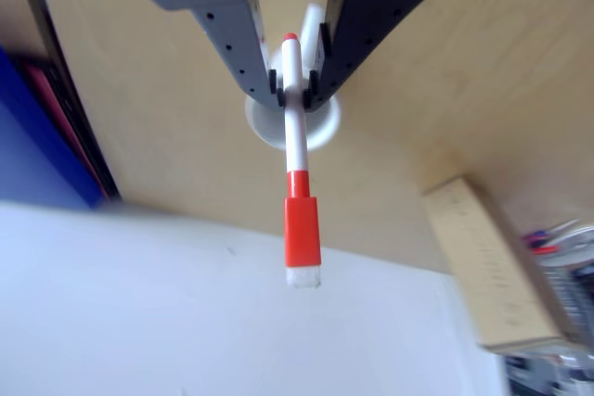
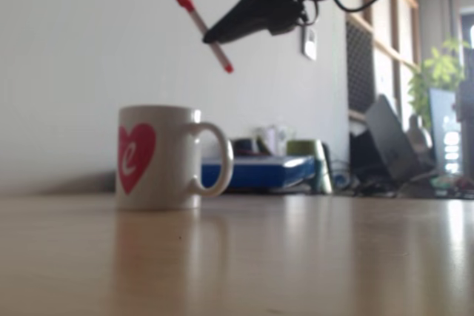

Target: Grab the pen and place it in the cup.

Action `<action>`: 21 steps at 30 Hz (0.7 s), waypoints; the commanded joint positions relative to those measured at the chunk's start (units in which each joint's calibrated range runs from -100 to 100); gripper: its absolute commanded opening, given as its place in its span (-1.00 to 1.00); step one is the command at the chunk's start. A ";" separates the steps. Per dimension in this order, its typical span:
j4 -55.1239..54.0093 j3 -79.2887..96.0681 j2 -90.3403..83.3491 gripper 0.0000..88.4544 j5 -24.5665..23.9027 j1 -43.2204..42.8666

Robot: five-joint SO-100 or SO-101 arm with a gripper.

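Step in hand: transport. The end effector [image 2: 215,35] is clenched on the pen [image 2: 198,24], held tilted in the air, capped end up, small red tip down. The cup [image 2: 158,157] stands on the surface [image 2: 296,257], below the end effector and slightly left in the fixed view. Next move, by judgement: shift left until the tip is over the cup mouth, lower, then release.

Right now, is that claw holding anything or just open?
Gripper: closed on the pen, held in the air above the cup.
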 commanded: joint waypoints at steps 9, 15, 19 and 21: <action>-13.90 -9.45 18.93 -0.98 -0.83 -2.13; -13.98 -15.88 24.74 -0.98 -0.94 -1.63; -16.48 -16.06 25.32 -0.98 -1.25 0.04; -16.99 -15.88 25.41 -0.98 -2.62 1.46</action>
